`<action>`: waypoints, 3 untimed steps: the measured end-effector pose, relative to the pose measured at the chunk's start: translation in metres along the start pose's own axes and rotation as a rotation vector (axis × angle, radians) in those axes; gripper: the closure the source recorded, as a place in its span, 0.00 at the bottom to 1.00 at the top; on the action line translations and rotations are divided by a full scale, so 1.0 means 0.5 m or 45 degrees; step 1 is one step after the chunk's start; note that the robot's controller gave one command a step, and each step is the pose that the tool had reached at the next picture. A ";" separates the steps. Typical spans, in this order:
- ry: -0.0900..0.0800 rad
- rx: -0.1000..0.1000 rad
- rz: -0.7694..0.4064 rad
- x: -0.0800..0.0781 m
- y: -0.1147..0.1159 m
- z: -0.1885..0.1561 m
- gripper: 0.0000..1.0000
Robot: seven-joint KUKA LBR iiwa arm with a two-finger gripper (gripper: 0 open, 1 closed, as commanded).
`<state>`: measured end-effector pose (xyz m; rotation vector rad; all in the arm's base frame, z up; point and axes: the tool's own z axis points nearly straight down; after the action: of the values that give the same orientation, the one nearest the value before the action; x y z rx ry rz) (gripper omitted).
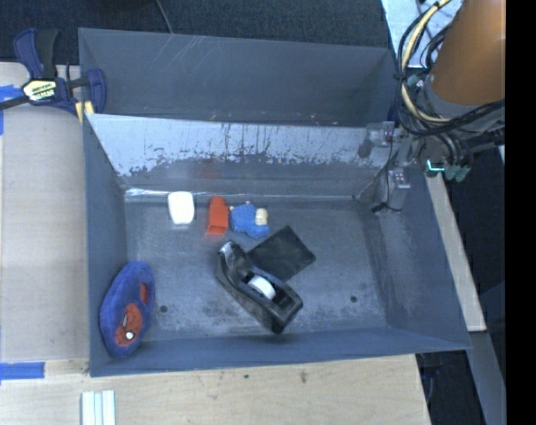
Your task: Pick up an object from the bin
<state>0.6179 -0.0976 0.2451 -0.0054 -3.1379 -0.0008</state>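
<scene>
Camera view: you have the gripper point(390, 193) low by the right wall of the bin point(250, 87), above bare floor; how its jaws stand you cannot tell. Nothing lies under it. Nearest, well to its left, are a black flat pad point(283, 251) and a black tape dispenser point(260, 290). Beyond them sit a blue lump point(246, 220), an orange block point(217, 216), a white block point(181, 207) and, at the front left, a blue-and-red soft toy point(126, 310).

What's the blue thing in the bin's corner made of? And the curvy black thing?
The blue thing looks like soft cloth: lumpy, matte, with red patches. The curvy black thing looks like hard, slightly shiny plastic, maybe a tape dispenser, with a white roll inside. Only guesses from looks.
</scene>
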 end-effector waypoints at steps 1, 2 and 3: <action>0.003 -0.003 -0.033 0.075 0.142 0.259 0.00; -0.005 -0.001 0.085 0.102 0.223 0.354 0.00; -0.014 0.000 0.085 0.097 0.219 0.347 1.00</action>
<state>0.5690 0.0122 0.0717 -0.1108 -3.1467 -0.0001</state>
